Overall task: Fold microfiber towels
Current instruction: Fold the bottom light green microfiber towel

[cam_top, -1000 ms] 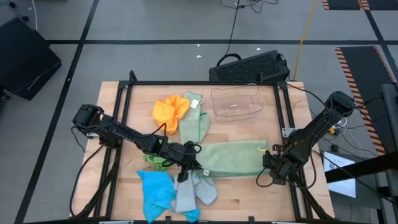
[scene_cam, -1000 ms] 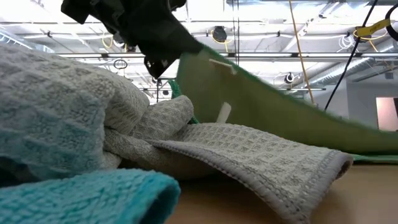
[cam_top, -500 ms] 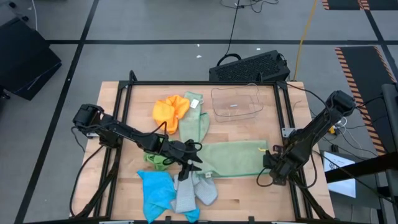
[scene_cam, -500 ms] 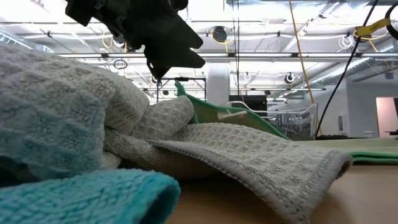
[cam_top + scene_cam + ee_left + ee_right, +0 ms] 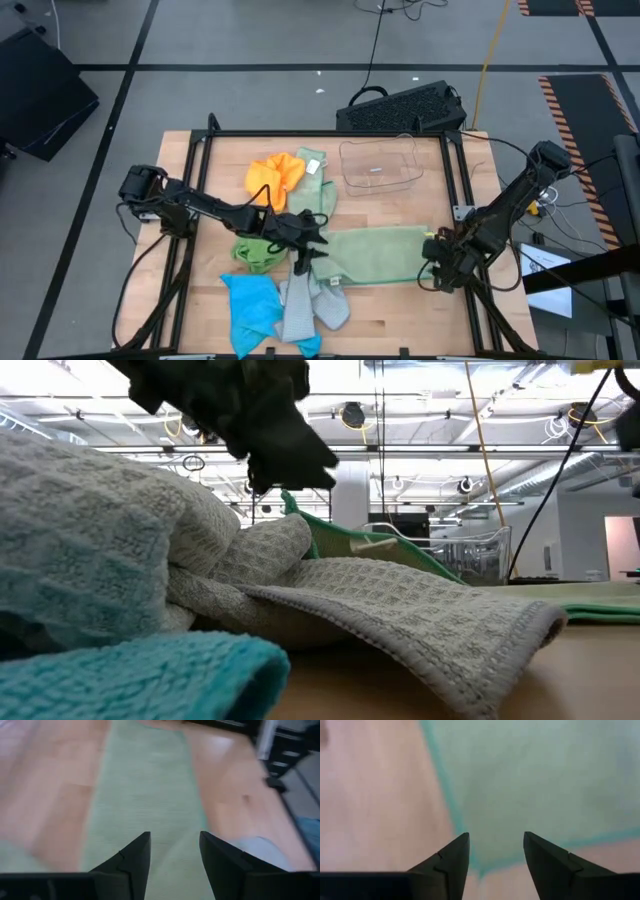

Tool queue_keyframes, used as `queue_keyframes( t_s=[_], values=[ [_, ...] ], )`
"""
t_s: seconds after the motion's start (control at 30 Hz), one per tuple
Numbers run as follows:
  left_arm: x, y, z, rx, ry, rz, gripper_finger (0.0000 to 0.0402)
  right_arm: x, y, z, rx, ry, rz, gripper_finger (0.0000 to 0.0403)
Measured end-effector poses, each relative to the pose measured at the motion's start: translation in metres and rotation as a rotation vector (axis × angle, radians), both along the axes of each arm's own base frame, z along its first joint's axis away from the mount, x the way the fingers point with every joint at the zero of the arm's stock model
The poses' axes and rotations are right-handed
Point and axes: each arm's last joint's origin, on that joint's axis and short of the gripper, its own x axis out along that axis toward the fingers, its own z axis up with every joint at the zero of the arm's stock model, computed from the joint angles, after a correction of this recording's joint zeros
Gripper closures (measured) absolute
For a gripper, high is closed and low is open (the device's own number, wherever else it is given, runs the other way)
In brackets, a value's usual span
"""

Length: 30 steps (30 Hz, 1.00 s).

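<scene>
A pale green microfiber towel [image 5: 372, 254] lies mostly flat on the table right of the middle. My left gripper [image 5: 310, 248] hovers open over its left end [image 5: 150, 795], touching nothing. Just above the towel's right near corner [image 5: 485, 855], my right gripper [image 5: 433, 264] also stands open, clear of the cloth. Around them rest an orange towel [image 5: 272, 178], a second pale green towel [image 5: 313, 200], a bright green towel [image 5: 255, 250], a blue towel [image 5: 250, 305] and a grey towel [image 5: 315, 305]. In the low view the grey towel [image 5: 400, 600] fills the foreground, with my left gripper [image 5: 270, 430] above it.
A clear plastic bin [image 5: 378, 165] stands at the far side of the table. A black metal frame [image 5: 200, 150] runs around the wooden tabletop [image 5: 400, 310]. Bare wood shows near the front right.
My left gripper has let go of the pale green towel's left end, which it held raised. That end has dropped but still slopes up by the grey towel. The gripper has then swung a little toward the table's far edge, uncovering more of the bright green towel.
</scene>
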Motion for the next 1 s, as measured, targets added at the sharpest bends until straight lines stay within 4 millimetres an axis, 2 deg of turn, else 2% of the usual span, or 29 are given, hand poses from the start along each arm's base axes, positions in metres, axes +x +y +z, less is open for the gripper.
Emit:
queue_keyframes(
  t_s=[0.2, 0.37, 0.57, 0.67, 0.8, 1.0],
  values=[
    [-0.003, 0.027, -0.009, 0.054, 0.109, 0.049, 0.0228, 0.014, -0.007, 0.004, -0.185, -0.213, -0.002, 0.0222],
    [0.002, 0.034, -0.012, 0.104, 0.07, -0.027, 0.0228, 0.034, -0.007, 0.01, -0.299, -0.384, 0.054, 0.0222],
    [0.01, 0.034, -0.041, 0.129, 0.13, -0.071, 0.0229, 0.067, -0.01, 0.012, -0.405, -0.496, 0.126, 0.0222],
    [0.01, 0.035, -0.05, 0.157, 0.176, -0.011, 0.0229, 0.085, -0.016, 0.009, -0.459, -0.519, 0.13, 0.0222],
    [0.004, 0.037, -0.054, 0.175, 0.261, 0.024, 0.0229, 0.115, -0.029, 0.005, -0.502, -0.602, 0.069, 0.0222],
    [-0.016, 0.038, -0.045, 0.18, 0.409, 0.037, 0.0229, 0.152, -0.044, -0.003, -0.478, -0.747, 0.105, 0.0222]
  ],
)
